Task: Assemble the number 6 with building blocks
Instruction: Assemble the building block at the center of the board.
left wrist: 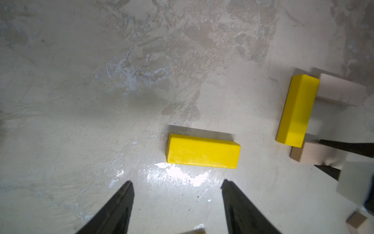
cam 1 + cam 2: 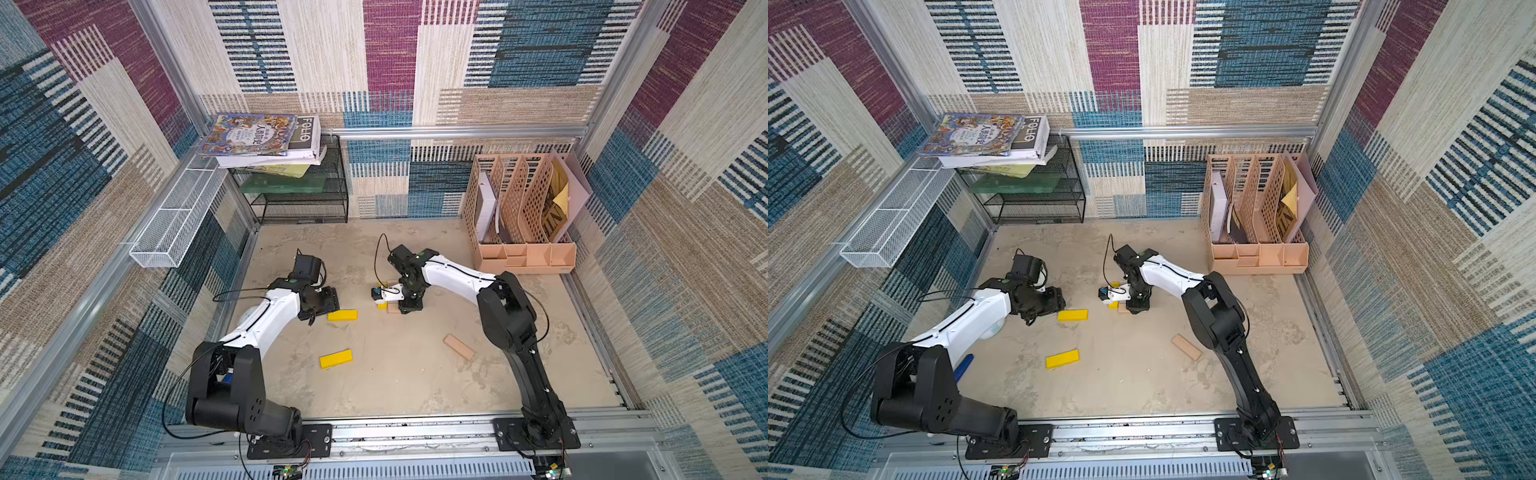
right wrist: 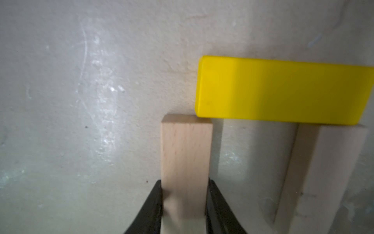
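Observation:
In the right wrist view my right gripper (image 3: 185, 182) is shut on a pale tan building block (image 3: 186, 150). That block's far end touches a corner of a yellow block (image 3: 283, 91) lying flat. A second tan block (image 3: 327, 172) meets the yellow one's other end. In a top view this cluster (image 2: 384, 306) lies mid-table under the right gripper (image 2: 409, 307). My left gripper (image 1: 177, 182) is open over bare table, just short of a loose yellow block (image 1: 203, 151). Both top views show that block (image 2: 342, 315), another yellow one (image 2: 336, 359) nearer the front, and a loose tan one (image 2: 458, 347).
A black mesh shelf (image 2: 299, 195) carrying books stands at the back left. At the back right is a peach file organiser (image 2: 523, 232). A white wire basket (image 2: 174, 224) hangs on the left wall. A dark-blue object (image 2: 963, 368) shows beside the left arm.

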Controlling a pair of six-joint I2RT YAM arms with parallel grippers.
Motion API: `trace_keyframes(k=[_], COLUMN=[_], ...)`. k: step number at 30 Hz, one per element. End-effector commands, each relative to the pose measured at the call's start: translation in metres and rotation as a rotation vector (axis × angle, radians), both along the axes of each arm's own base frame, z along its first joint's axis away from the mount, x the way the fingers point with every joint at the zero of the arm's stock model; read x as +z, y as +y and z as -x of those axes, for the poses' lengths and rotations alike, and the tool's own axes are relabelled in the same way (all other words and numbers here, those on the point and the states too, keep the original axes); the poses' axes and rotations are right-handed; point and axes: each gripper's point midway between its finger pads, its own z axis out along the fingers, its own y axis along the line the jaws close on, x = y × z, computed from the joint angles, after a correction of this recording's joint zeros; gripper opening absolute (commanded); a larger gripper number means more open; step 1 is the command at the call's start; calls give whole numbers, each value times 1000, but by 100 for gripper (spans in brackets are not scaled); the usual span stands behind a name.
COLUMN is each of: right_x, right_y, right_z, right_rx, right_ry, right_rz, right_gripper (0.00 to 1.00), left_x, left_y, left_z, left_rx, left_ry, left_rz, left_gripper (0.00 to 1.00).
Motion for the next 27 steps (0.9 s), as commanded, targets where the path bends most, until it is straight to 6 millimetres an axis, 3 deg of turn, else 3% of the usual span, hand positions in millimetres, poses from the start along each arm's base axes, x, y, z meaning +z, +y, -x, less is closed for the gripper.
trace_keyframes(k=[1, 27], right_x=[-2, -4], right_y=[-1, 7], right_z=[2, 6], right_rx=[-3, 0], right_ry=[15, 20], right_rz=[4, -8], right_gripper=[35, 37], left_x=[3, 5], left_y=[0, 1], left_z=[-5, -5], left_rx=[0, 6], left_ry=[-14, -13], left_rz=[3, 8], left_gripper=[73, 73])
